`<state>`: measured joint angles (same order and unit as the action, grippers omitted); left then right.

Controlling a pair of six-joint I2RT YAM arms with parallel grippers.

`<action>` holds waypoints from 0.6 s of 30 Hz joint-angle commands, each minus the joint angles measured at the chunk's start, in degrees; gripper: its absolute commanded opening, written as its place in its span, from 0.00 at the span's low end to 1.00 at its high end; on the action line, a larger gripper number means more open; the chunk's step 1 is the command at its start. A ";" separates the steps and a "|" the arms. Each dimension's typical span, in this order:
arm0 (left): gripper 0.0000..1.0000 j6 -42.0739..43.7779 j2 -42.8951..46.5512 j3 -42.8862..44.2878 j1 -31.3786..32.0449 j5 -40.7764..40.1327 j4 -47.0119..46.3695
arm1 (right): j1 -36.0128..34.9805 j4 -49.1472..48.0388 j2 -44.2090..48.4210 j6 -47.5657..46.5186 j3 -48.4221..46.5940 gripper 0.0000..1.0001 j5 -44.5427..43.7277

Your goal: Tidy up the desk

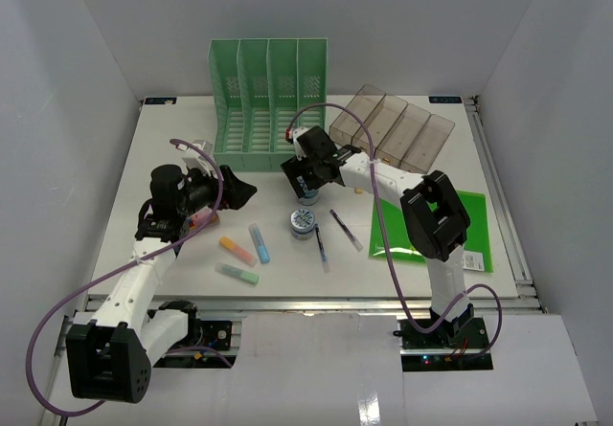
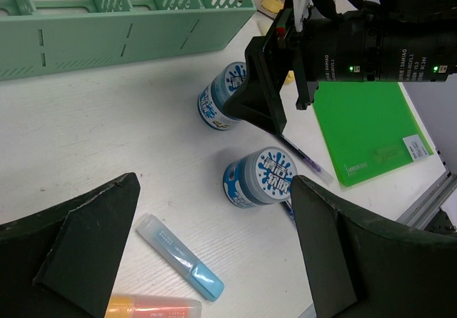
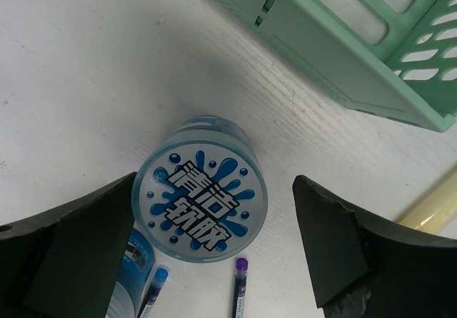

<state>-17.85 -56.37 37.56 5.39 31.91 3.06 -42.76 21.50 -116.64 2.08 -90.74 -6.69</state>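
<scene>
Right wrist, tool [image 3: 214, 189] spread over lidded tub [image 3: 201, 200] (blue label), green rack [image 3: 357, 53].

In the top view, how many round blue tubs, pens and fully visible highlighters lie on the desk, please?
Round blue tubs: 2
Pens: 2
Highlighters, one blue, one orange, one green: 3
Total: 7

The desk [image 1: 297, 278] lies flat, white and rectangular (thin metal-railed edges).
</scene>
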 commanded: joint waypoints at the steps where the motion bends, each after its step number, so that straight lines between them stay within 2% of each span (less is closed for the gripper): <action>1: 0.98 0.72 0.22 1.90 0.24 -0.28 0.37 | -0.13 -0.66 -0.44 -0.69 -1.55 0.89 0.22; 5: 0.98 0.72 0.21 1.90 0.24 -0.36 0.45 | -0.13 -0.58 -0.52 -1.11 -1.55 0.76 0.98; 9: 0.98 0.73 0.12 1.81 0.24 -0.44 0.38 | -0.13 -0.58 0.23 -1.87 -1.61 0.59 1.43; 13: 0.98 0.89 0.12 1.90 0.24 -0.53 0.54 | -0.04 -0.75 2.57 -4.11 -1.02 0.29 2.04; 16: 0.98 0.81 0.20 1.90 0.24 -0.53 0.54 | 0.58 -0.52 6.90 -7.13 -0.63 0.13 4.83; 18: 0.98 0.89 0.30 1.81 0.24 -0.44 0.54 | 1.49 -0.01 10.22 -9.82 -0.49 0.08 8.84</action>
<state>-17.65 -56.58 37.56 5.39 31.88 3.07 -42.58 21.63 -116.23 -1.77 -90.53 -4.11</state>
